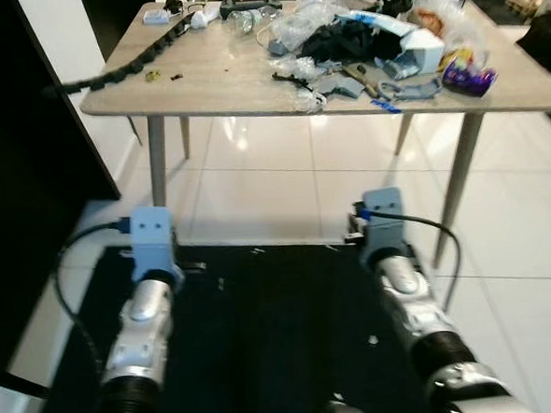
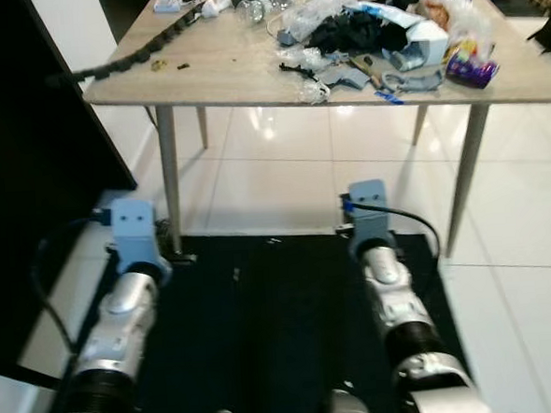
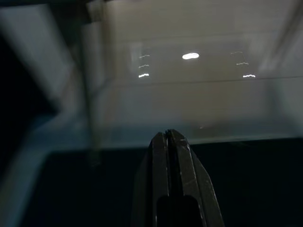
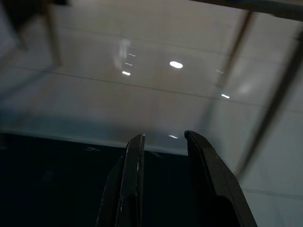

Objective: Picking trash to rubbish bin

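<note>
Your robot stands on a dark mat (image 1: 265, 338), and the wooden tabletop (image 1: 221, 79) is a little way in front of you. Both arms hang low with nothing to do yet, because the trash is too far to reach from here.

Your left tool (image 3: 169, 142) points down at the edge of the mat and the shiny white floor (image 1: 274, 178). Its two black fingers are pressed together and hold nothing. Your right tool (image 4: 163, 142) points the same way. Its fingers have a gap between them, and nothing is in the gap. I think both are empty because the picking has not started.

The trash (image 1: 359, 42) is heaped on the far right part of the tabletop. You can see crinkly clear plastic (image 1: 302, 22), something black and soft (image 1: 349, 38), a white and blue carton (image 1: 420, 52) and a shiny purple wrapper (image 1: 469, 78). Small bits sit near the front edge. The pile is mixed up, so it is hard to tell where one piece stops and the next begins.

A long black chain-like strip (image 1: 127, 66) lies across the left side of the tabletop and hangs off toward a big dark panel (image 1: 20, 166) on your left. It may not be trash, so be careful with it.

There is no rubbish bin among these things, so you will have to look for it.

Next, I think you should walk closer to the tabletop, toward the right side. Watch the tabletop legs (image 1: 158, 162) as you go, since your arms are low and could bump them.
</note>
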Controlling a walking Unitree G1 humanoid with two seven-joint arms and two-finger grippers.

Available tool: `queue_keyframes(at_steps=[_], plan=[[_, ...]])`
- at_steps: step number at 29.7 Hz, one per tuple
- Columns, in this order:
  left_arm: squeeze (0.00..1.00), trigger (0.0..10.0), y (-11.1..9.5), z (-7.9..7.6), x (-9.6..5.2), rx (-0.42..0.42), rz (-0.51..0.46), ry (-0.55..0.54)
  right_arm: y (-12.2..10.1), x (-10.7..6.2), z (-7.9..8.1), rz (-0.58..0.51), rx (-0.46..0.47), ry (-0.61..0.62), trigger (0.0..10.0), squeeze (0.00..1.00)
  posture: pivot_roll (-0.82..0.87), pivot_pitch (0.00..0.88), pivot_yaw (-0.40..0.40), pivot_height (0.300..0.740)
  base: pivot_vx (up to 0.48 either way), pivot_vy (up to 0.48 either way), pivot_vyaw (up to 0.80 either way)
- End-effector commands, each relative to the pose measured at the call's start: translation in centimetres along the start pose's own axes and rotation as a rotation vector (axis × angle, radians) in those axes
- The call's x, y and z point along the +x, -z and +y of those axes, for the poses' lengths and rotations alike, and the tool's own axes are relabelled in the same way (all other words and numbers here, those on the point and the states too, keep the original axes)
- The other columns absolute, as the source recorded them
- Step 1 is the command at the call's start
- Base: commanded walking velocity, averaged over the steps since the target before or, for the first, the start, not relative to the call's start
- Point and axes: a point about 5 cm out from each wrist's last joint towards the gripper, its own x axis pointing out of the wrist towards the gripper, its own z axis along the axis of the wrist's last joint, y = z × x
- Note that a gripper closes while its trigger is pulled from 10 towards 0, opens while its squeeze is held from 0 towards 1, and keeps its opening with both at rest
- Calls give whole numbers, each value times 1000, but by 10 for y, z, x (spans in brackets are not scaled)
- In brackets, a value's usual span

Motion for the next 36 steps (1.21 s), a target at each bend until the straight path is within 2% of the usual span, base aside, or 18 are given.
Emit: queue_keyframes(at_steps=[1,5,24,36], plan=[[0,10000,0,-1,-2,0,2,3,-2,0,-1,-2,16,14,10000,0,-2,36,-10,740,240,0,-800],[0,10000,0,-1,-2,-1,2,5,-2,0,-2,-5,16,15,10000,0,-1,35,-9,740,121,0,-800],[0,10000,-11,-6,-3,-4,-26,23,-14,2,-9,-43,21,43,10000,0,2,36,-12,740,216,0,0],[0,10000,-11,-3,-3,-18,-31,7,-12,1,-4,-37,17,30,10000,0,2,38,-12,740,80,0,0]])
